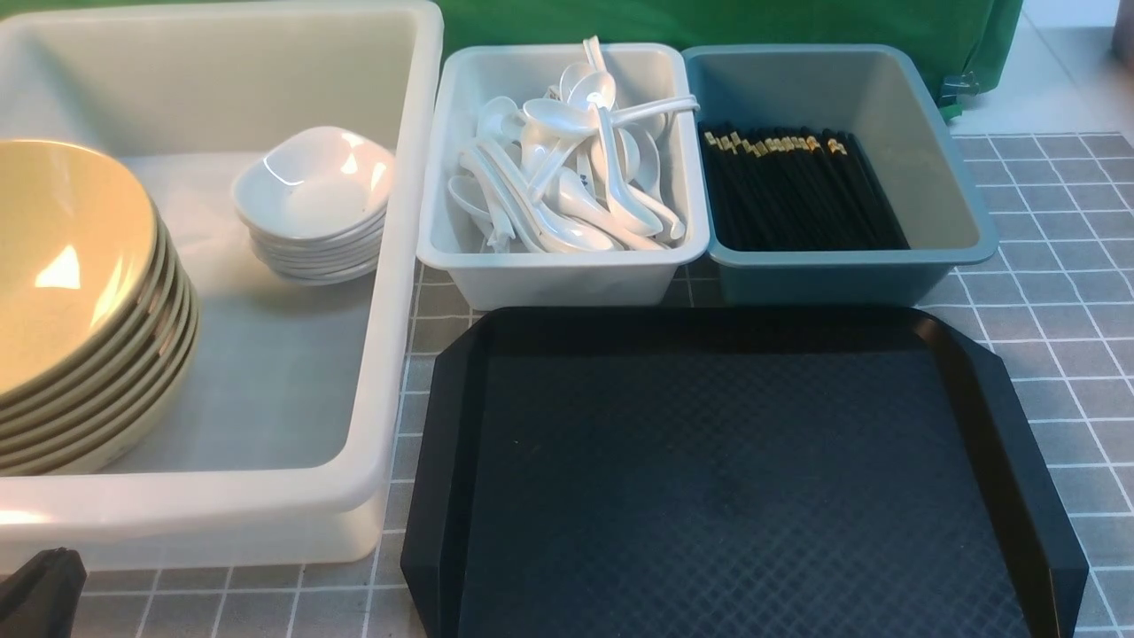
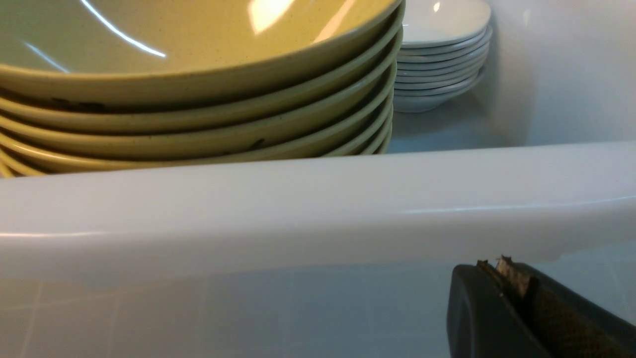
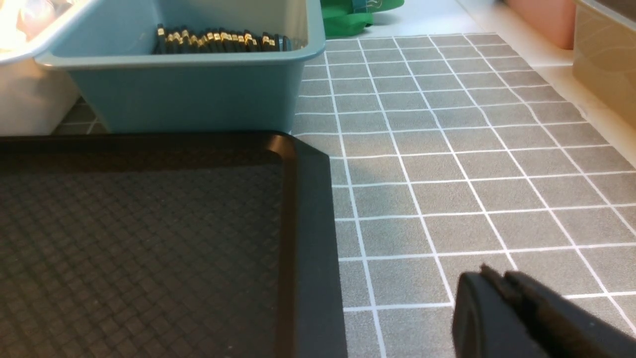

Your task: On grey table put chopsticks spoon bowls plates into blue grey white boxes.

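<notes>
The big white box (image 1: 390, 292) on the left holds a stack of beige bowls (image 1: 71, 292) and a stack of white plates (image 1: 314, 190). White spoons (image 1: 576, 168) are piled in the grey-white box (image 1: 567, 275). Black chopsticks (image 1: 797, 190) lie in the blue box (image 1: 824, 279). My left gripper (image 2: 494, 266) is shut and empty, low outside the white box's near wall (image 2: 298, 209), with the bowls (image 2: 198, 74) and plates (image 2: 442, 49) beyond it. My right gripper (image 3: 492, 276) is slightly open and empty over the grey table (image 3: 472, 149), beside the tray's right edge.
A black textured tray (image 1: 726, 478) with nothing on it lies in front of the two small boxes. Green cloth (image 1: 709, 22) hangs behind them. Pink and beige containers (image 3: 601, 49) stand past the table's far right edge.
</notes>
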`<action>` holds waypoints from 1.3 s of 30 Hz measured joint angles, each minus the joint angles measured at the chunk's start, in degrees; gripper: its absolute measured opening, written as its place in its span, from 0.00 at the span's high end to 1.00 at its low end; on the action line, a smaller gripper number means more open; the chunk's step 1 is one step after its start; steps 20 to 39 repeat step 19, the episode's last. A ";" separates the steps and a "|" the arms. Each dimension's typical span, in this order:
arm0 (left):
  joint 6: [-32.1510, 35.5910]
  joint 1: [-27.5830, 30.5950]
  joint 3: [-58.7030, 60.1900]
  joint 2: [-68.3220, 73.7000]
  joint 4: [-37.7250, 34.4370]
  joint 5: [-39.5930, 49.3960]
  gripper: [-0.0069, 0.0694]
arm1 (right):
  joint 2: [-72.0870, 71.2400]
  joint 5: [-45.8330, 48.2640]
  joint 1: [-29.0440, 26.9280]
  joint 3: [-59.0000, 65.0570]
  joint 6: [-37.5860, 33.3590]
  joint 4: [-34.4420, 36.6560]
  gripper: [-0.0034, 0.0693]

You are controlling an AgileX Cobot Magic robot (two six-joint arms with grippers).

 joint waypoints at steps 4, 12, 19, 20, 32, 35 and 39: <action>0.00 0.00 0.00 0.00 0.00 0.00 0.92 | 0.00 0.00 0.00 0.00 0.00 0.00 0.85; 0.00 0.00 0.00 0.00 0.00 0.00 0.92 | 0.00 0.00 0.00 0.00 0.00 0.00 0.84; 0.00 0.00 0.00 0.00 0.00 0.00 0.92 | 0.00 0.00 0.00 0.00 0.00 0.00 0.83; 0.00 0.00 0.00 0.00 0.00 0.00 0.92 | 0.00 0.00 0.00 0.00 0.00 0.00 0.83; 0.00 0.00 0.00 0.00 0.00 0.00 0.92 | 0.00 0.00 0.00 0.00 0.00 0.00 0.83; 0.00 0.00 0.00 0.00 0.00 0.00 0.92 | 0.00 0.00 0.00 0.00 0.00 0.00 0.83; 0.00 0.00 0.00 0.00 0.00 0.00 0.92 | 0.00 0.00 0.00 0.00 0.00 0.00 0.83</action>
